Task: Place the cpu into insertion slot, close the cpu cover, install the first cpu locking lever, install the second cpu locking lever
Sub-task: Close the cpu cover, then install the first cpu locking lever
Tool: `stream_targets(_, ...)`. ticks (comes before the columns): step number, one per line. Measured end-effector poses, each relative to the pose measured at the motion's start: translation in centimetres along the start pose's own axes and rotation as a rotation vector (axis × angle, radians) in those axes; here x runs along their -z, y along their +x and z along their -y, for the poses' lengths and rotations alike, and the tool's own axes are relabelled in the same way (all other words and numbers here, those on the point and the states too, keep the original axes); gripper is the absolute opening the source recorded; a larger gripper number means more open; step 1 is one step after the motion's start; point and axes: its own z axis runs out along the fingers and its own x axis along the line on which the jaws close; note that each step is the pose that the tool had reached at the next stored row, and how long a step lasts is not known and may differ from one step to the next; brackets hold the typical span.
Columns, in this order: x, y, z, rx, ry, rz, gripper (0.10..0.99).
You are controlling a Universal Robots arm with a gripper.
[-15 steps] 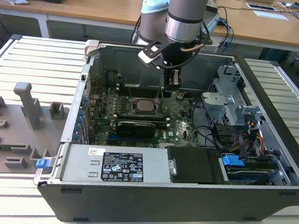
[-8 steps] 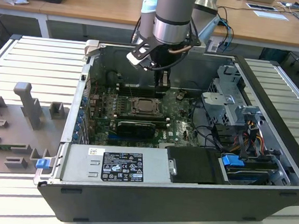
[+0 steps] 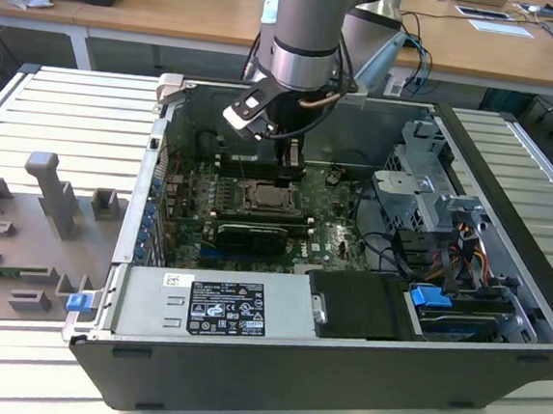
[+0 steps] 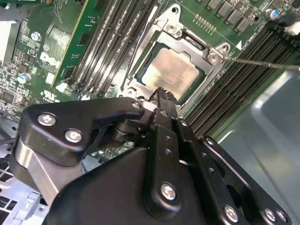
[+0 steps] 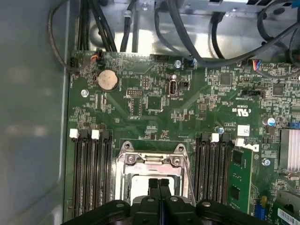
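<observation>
the robot arm reached down into an open computer case (image 3: 242, 378) that lay on a ribbed metal worktop (image 3: 62, 111). its tool (image 3: 290, 179) hung just above the insertion slot (image 3: 245, 197) on the green motherboard (image 5: 154, 108).

in both wrist views the tool (image 4: 161, 92) (image 5: 158, 182) had its two black fingers pressed together with nothing between them. whether the fingertips touched the parts under them could not be told.

the cpu (image 4: 171, 75) sat flat in the slot, its silvery-beige top showing through the window of the cpu cover (image 4: 187, 40). the cover lay down over the chip's edges, its hinge side toward the coin cell battery (image 5: 107, 80) in the first wrist view.

a thin metal lever (image 4: 262, 63) ran from a corner of the cover out over the black memory slots (image 5: 91, 173), which flanked the socket on both sides. whether that lever was latched could not be told.
</observation>
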Motion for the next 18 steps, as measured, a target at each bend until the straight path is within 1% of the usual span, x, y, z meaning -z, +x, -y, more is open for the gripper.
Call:
stream_targets(1,-0.07,0.01,0.25,0.004,-0.003,0.0001,0.106)
stream_targets(3,-0.1,0.04,0.61,0.006,-0.005,0.0001,0.106)
stream_targets(4,-0.11,0.05,0.93,0.007,-0.006,0.0,0.106)
stream_targets(10,-0.14,0.09,1.64,0.007,-0.006,0.0001,0.106)
stream_targets(13,-0.13,0.09,1.83,0.007,-0.006,0.0002,0.106)
stream_targets(18,0.48,0.08,1.82,0.007,-0.006,0.0016,0.106)
